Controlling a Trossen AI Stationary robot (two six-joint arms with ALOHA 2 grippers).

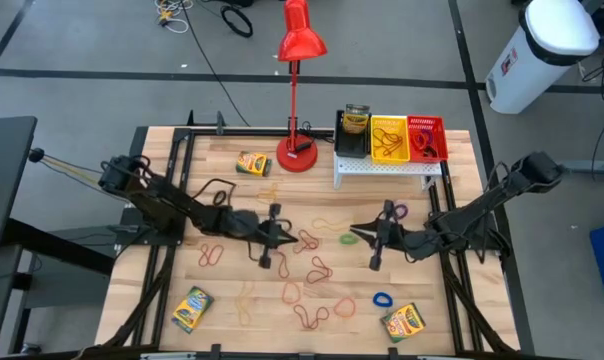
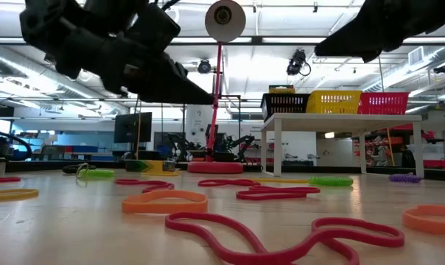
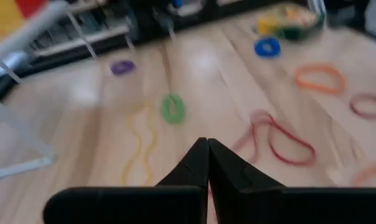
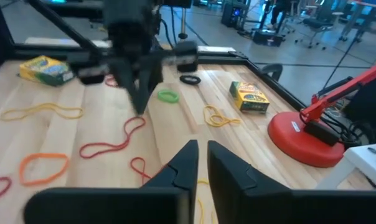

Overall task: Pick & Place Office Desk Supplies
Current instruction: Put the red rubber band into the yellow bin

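Left gripper (image 1: pixel 274 237): over the middle of the worktop, left of centre; fingers (image 3: pixel 200 163) pressed together, nothing visible between them. A red rubber-band loop (image 1: pixel 310 240) lies on the wood just beside the tips, outside the jaws; a green loop (image 3: pixel 172 107) lies farther ahead.

Right gripper (image 1: pixel 380 238): over the middle of the worktop, right of centre, facing the left gripper; fingers (image 4: pixel 187 163) nearly together with a narrow slit between them, holding nothing. The green loop (image 1: pixel 348 239) lies just beside its tips, between the two grippers, outside the jaws.

Loose loops: tan, red and orange loops scattered across the central and front part of the worktop; a purple loop (image 1: pixel 400 212) near the right gripper; a blue loop (image 1: pixel 382 299) toward the front right.

Crayon boxes: one near the front left corner (image 1: pixel 192 309), one near the front right corner (image 1: pixel 403 322), one toward the back edge (image 1: pixel 253 163) beside the red desk lamp (image 1: pixel 300 95).

Mesh bins: black (image 1: pixel 354 132), yellow (image 1: pixel 389 138), red (image 1: pixel 426 138), in a row on a small white stand (image 1: pixel 387 167) at the back right.
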